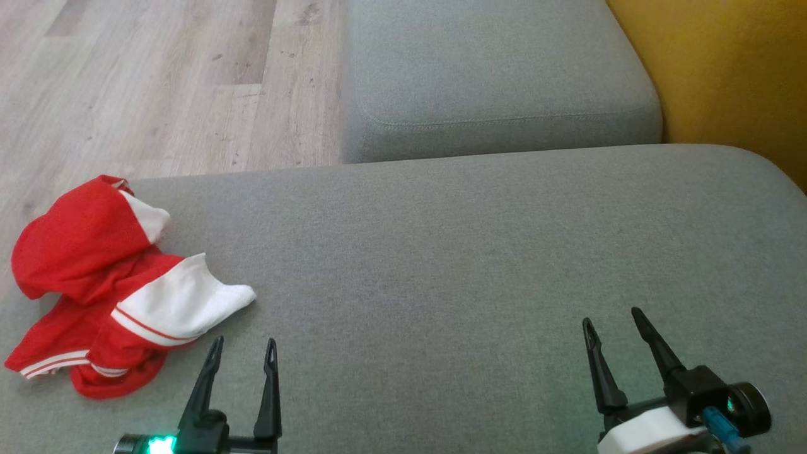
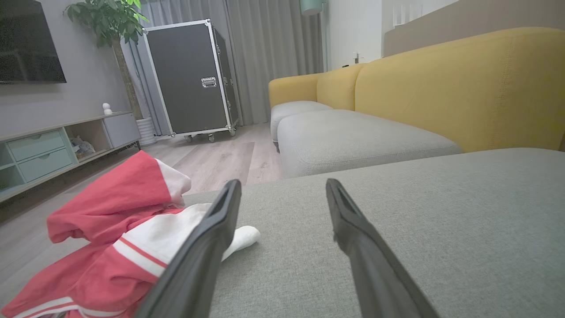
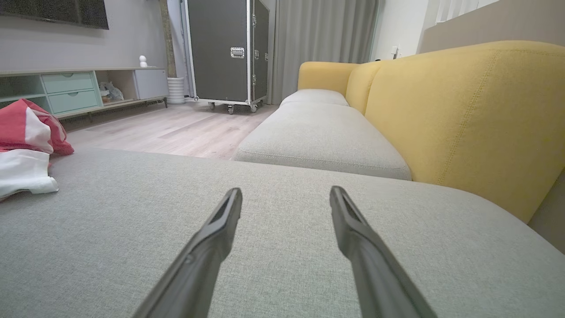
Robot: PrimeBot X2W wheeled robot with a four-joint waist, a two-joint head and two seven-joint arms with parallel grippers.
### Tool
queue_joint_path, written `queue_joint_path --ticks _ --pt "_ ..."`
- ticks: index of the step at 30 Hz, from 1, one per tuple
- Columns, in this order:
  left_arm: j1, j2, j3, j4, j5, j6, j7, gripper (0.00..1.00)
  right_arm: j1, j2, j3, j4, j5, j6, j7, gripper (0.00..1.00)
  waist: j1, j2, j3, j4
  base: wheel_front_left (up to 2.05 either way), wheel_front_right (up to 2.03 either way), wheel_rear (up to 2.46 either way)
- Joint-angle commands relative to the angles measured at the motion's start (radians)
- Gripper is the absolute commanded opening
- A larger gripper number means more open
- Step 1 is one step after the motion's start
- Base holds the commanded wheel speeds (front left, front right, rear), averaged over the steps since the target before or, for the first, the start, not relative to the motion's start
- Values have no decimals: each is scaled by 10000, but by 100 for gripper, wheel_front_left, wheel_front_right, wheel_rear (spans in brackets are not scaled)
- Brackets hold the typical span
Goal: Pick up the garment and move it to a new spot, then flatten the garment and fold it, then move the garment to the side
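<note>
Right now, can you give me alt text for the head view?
A crumpled red-and-white garment lies at the left edge of a grey sofa seat. The left gripper and right gripper show at the bottom, jaws open and empty, the left one nearest the garment.

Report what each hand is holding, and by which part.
Nothing is held. The left hand and right hand stand open above the grey cushion; the garment lies crumpled beside the left hand, ungripped.
</note>
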Motion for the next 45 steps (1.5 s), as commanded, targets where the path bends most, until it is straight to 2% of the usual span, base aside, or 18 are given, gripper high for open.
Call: queue_joint_path --ticks 1,11,18,34,45 --pt "-283 64 300 -269 73 58 -101 100 -346 -102 248 -317 -62 -7 -139 100 1 -1 -9 -1 0 0 0" --pt "-329 23 288 -127 121 29 -101 100 -259 -102 65 -204 -93 -7 -139 100 1 -1 -78 85 0 0 0" --pt "-462 63 296 -40 176 9 -101 100 -175 -102 81 -182 -33 -7 -139 100 1 -1 -27 691 0 0 0" --pt "-539 481 648 -195 185 178 -101 100 -126 -102 228 -232 453 -7 -139 100 1 -1 46 3846 0 0 0" --pt "-328 487 1422 -1049 98 828 -101 100 -815 -102 724 24 207 -7 -139 100 1 -1 561 4367 0 0 0"
